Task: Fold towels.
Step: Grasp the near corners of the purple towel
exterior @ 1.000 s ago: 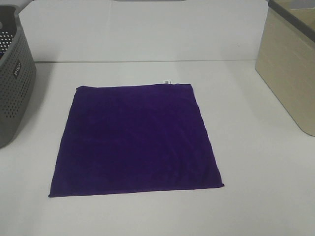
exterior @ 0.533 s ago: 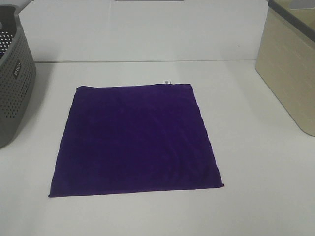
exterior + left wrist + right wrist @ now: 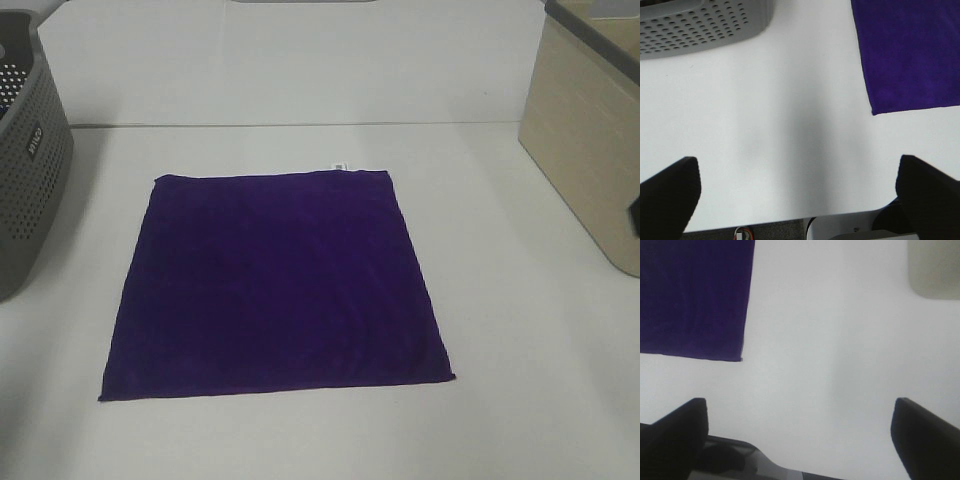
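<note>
The deep purple towel (image 3: 275,283) lies flat and spread open on the white table (image 3: 500,300), with a small white tag (image 3: 339,166) at its far edge. Its near left corner shows in the left wrist view (image 3: 910,55) and its near right corner in the right wrist view (image 3: 695,300). My left gripper (image 3: 800,197) is open and empty above bare table, to the left of the towel. My right gripper (image 3: 800,440) is open and empty above bare table, to the right of the towel. Only a dark sliver of the right arm (image 3: 635,216) shows in the high view.
A grey perforated basket (image 3: 30,170) stands at the left edge, also in the left wrist view (image 3: 700,22). A beige bin (image 3: 590,130) stands at the right, also in the right wrist view (image 3: 935,267). The table's near edge shows in both wrist views.
A dark part of the right arm has come into the high view at the right edge. The towel has not moved.
</note>
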### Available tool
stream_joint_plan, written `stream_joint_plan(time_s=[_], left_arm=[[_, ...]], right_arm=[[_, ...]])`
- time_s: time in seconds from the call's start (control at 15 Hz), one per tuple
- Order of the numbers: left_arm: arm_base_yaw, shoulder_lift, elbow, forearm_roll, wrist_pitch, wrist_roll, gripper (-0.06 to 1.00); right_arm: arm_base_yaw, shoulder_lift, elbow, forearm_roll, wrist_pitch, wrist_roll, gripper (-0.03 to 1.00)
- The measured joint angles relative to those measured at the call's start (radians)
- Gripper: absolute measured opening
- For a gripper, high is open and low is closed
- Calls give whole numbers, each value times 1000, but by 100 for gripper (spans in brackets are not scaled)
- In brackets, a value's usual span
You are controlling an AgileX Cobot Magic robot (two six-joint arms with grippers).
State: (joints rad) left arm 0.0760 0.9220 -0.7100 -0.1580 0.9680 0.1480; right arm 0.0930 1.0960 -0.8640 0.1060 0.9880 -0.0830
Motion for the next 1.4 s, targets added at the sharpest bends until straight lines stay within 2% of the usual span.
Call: stream_joint_plan(time_s=[0.07,0.2,0.27,0.4,0.47,0.53,0.67,0.87,1.07,1.2,1.4], left_arm=[[2,149,0,-101,-55,87,99],[2,267,0,-258,-74,230,99],[2,298,-1,-299,-85,266,99],[12,426,-1,-472,-94,412,99],[27,491,3,-572,-88,487,99],[42,543,11,-648,-84,568,99],[78,651,17,-706,-67,665,99],[135,806,16,-716,-86,739,99],[139,887,15,-722,-121,795,99],[139,937,11,-741,-123,803,98],[139,949,7,-764,-119,803,97]], right_arm=[[0,213,0,159,-51,-135,96],[0,331,0,454,-58,-355,95],[0,353,0,522,-57,-419,95],[-42,432,3,722,-40,-613,94],[-104,474,19,803,-24,-697,93],[-172,510,43,845,-3,-759,92],[-279,578,101,887,-5,-819,91],[-294,699,114,902,-45,-871,91],[-294,781,116,957,-84,-877,91],[-294,824,116,1004,-100,-904,91],[-294,881,132,1019,-105,-922,91]])
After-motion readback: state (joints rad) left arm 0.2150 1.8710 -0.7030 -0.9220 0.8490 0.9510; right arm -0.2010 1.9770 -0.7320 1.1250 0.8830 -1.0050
